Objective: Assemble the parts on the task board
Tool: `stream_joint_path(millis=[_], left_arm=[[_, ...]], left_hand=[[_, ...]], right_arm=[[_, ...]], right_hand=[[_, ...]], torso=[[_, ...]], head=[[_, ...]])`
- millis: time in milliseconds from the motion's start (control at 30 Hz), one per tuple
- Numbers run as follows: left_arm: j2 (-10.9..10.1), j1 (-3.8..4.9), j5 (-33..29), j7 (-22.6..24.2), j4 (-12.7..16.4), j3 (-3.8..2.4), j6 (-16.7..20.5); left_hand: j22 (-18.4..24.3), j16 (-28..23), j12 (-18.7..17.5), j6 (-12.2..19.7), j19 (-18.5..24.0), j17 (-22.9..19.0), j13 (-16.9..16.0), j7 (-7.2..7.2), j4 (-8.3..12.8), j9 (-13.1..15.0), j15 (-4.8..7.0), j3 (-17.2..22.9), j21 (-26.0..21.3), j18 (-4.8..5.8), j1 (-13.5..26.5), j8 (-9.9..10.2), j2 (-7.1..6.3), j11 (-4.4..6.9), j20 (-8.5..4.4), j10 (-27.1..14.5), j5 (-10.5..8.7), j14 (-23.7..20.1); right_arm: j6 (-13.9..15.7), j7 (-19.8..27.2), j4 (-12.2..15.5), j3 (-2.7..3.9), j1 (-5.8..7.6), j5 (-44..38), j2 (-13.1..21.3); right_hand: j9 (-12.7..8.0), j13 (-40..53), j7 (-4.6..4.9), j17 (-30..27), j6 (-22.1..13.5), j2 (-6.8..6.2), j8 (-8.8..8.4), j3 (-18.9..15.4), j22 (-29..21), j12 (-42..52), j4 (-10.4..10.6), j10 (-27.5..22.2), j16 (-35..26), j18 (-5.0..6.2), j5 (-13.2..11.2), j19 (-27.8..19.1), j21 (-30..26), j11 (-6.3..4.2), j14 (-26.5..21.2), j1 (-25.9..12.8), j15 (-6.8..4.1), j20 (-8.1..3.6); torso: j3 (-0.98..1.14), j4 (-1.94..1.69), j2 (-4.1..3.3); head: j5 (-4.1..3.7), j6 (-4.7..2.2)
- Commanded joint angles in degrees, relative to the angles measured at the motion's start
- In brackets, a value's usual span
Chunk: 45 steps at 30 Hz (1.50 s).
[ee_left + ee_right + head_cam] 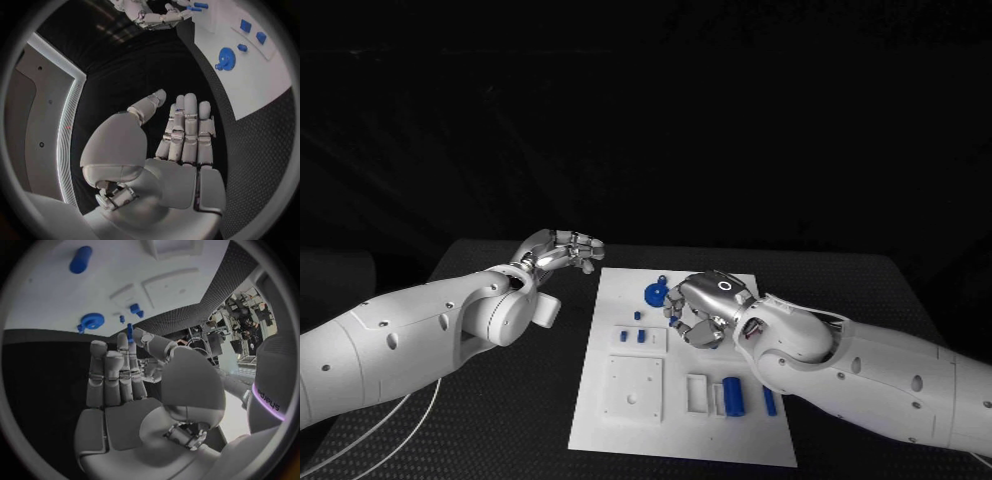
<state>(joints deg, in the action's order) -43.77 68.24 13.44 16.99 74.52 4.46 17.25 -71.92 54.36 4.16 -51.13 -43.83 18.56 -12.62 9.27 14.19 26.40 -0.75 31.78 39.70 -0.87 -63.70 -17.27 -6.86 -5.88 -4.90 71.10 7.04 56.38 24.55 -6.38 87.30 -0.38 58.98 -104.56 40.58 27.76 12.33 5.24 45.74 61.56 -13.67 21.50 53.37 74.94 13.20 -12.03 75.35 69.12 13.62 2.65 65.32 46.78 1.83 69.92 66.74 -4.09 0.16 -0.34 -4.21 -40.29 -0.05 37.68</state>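
Nearest to me in the right wrist view is the right hand [134, 385], its fingers curled toward the thumb and close together, with a small blue pin [129, 333] pinched between the thumb and a fingertip. I judge the pin's long axis runs along the fingers, its free end pointing away from the palm toward the task board [44, 295]. In the head view that hand [704, 312] hovers over the board's far half, just beside the blue gear [655, 293] near the far edge.

My left hand [564, 250] sits off the board, over the black table [516, 420] beside the board's far left corner. From its own wrist camera its fingers [187, 135] lie flat and pressed side by side, holding nothing.

What worries me is the grip. The pin is held only at its lower end by a light pinch, so any brush against the gear or the board's raised sockets could tilt it or flick it out, and it would likely roll away across the board. If the pin is not square to its hole when I lower it, I expect it to jam at the rim. I cannot tell from here which hole it is meant for.

Other blue parts stay put: two small blocks [632, 336] mid-board, and a cylinder [731, 396] with a slim bar [769, 402] near the board's near right corner, both lying with their long axes running near edge to far edge.
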Motion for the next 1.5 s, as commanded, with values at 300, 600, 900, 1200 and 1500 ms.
stream_joint_path(millis=[300, 600, 900, 1200, 1500], left_arm=[[0.8, 0.09, -0.91, 0.78, 0.08, -0.04, 0.95], [1.26, 0.1, -0.91, 0.77, 0.23, -0.04, 0.93], [1.56, 0.1, -0.93, 0.72, 0.31, -0.04, 0.76], [1.42, 0.1, -0.94, 0.66, 0.33, -0.04, 0.67], [1.35, 0.1, -0.96, 0.65, 0.36, -0.04, 0.6]], left_hand=[[-0.08, -0.3, -0.11, 0.43, -0.22, 0.08, 0.01, 0.0, 0.07, 0.03, 0.04, -0.32, -0.23, -0.72, 0.26, -0.11, 0.12, -0.13, -0.05, -0.43, 0.33, 0.45], [-0.09, -0.35, -0.09, 0.41, -0.23, 0.1, 0.0, -0.01, 0.05, 0.04, 0.04, -0.33, -0.26, -0.72, 0.28, -0.14, 0.1, -0.12, -0.04, -0.42, 0.33, 0.45], [-0.1, -0.38, -0.09, 0.41, -0.24, 0.11, -0.01, 0.0, 0.03, 0.05, 0.03, -0.33, -0.28, -0.72, 0.29, -0.15, 0.11, -0.12, -0.04, -0.42, 0.33, 0.45], [-0.11, -0.45, -0.08, 0.42, -0.25, 0.14, -0.01, 0.0, -0.02, 0.05, 0.02, -0.35, -0.33, -0.72, 0.34, -0.16, 0.1, -0.12, -0.03, -0.44, 0.34, 0.45], [-0.13, -0.51, -0.07, 0.44, -0.26, 0.17, -0.02, 0.0, -0.05, 0.05, 0.01, -0.35, -0.37, -0.72, 0.37, -0.16, 0.11, -0.13, -0.02, -0.45, 0.34, 0.46]], right_arm=[[-0.27, 1.48, 0.22, -2.83, -2.46, -3.01, -3.09], [-0.29, 1.36, -0.86, -3.66, -4.08, -4.28, -4.48], [-0.41, 0.69, -1.72, -3.73, -5.23, -5.88, -5.32], [-0.3, 0.1, -2.14, -3.79, -5.35, -6.98, -5.42], [-0.9, -0.39, -2.46, -3.82, -5.35, -7.59, -5.43]], right_hand=[[0.1, 0.02, 0.0, 0.1, 0.43, 0.14, 0.15, 0.4, 1.12, -0.36, 0.01, 0.33, 0.16, 1.38, 0.4, 0.24, 0.33, 0.05, 0.19, 0.19, -0.35, -0.2], [0.1, 0.03, 0.01, 0.11, 0.41, 0.18, 0.12, 0.42, 1.12, -0.42, -0.03, 0.34, 0.13, 1.38, 0.43, 0.24, 0.34, 0.06, 0.2, 0.21, -0.34, -0.23], [0.1, 0.04, 0.0, 0.11, 0.42, 0.19, 0.11, 0.43, 1.12, -0.44, -0.06, 0.36, 0.11, 1.38, 0.43, 0.25, 0.34, 0.06, 0.22, 0.24, -0.35, -0.24], [0.11, 0.06, 0.0, 0.13, 0.43, 0.17, 0.11, 0.45, 1.11, -0.49, -0.1, 0.4, 0.09, 1.38, 0.41, 0.27, 0.35, 0.05, 0.25, 0.25, -0.35, -0.27], [0.13, 0.08, -0.01, 0.15, 0.46, 0.12, 0.1, 0.5, 1.11, -0.54, -0.12, 0.45, 0.06, 1.38, 0.39, 0.29, 0.36, 0.05, 0.29, 0.27, -0.35, -0.3]], torso=[[-0.06, -0.03, -0.05], [-0.02, 0.03, -0.09], [-0.01, 0.02, -0.11], [-0.03, 0.13, -0.08], [0.0, 0.11, -0.06]], head=[[3.15, 1.32], [4.75, 2.4], [5.97, 3.24], [6.27, 3.68], [6.26, 3.58]])
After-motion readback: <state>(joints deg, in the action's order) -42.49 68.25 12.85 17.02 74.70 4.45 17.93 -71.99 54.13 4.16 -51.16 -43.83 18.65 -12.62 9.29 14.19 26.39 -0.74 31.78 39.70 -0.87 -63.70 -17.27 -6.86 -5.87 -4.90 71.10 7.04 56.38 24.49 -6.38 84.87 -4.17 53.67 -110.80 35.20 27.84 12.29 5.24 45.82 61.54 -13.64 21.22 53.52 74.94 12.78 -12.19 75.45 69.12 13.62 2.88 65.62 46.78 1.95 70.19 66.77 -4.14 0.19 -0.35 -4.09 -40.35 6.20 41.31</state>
